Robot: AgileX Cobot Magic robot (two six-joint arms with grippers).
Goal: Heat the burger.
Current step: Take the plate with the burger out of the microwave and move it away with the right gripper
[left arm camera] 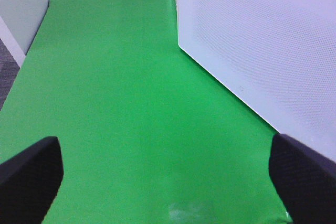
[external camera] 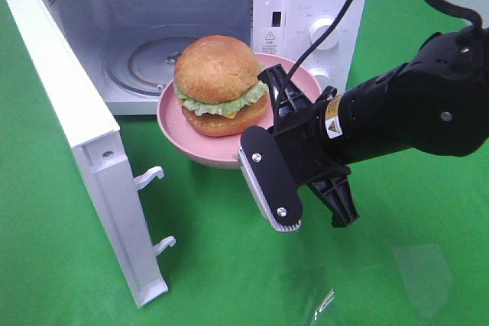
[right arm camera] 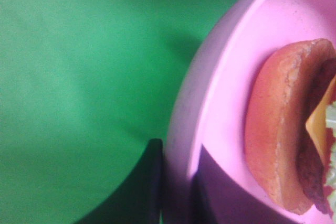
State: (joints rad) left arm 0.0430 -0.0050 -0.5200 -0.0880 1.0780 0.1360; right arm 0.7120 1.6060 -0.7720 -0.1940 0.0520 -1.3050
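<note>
The right gripper (external camera: pixel 284 108) pinches the rim of the pink plate (external camera: pixel 172 124) at the plate's 5 o'clock edge in the exterior high view, its black fingers (right arm camera: pixel 152 182) pressed onto the rim from either side, as the right wrist view shows close up. The burger (external camera: pixel 220 85) sits in the middle of that plate, upright, with its glossy bun on top, green lettuce and orange cheese showing around the side. The plate is held just in front of the open cavity of the white microwave (external camera: pixel 306 5), partly over its lower sill, at about 12 o'clock from the middle of the green desk (external camera: pixel 229 265).

Inside the cavity lies the glass turntable (external camera: pixel 141 66), bare, behind the plate. The microwave door (external camera: pixel 84 150) is swung wide open toward 8 o'clock, with two white latch hooks (external camera: pixel 149 177) sticking out from its inner face; it stands just beside the plate on that side. Two round dials (external camera: pixel 325 32) sit on the control panel at 1 o'clock, partly crossed by the arm's black cable (external camera: pixel 336 13). A small warning label (external camera: pixel 269 40) on the cavity frame bears print too small to read, and a yellow sticker (external camera: pixel 333 126) on the arm is likewise unreadable.

The left gripper (left arm camera: pixel 168 177) hangs spread wide over bare green desk, holding nothing, with the door's outer face near it.
</note>
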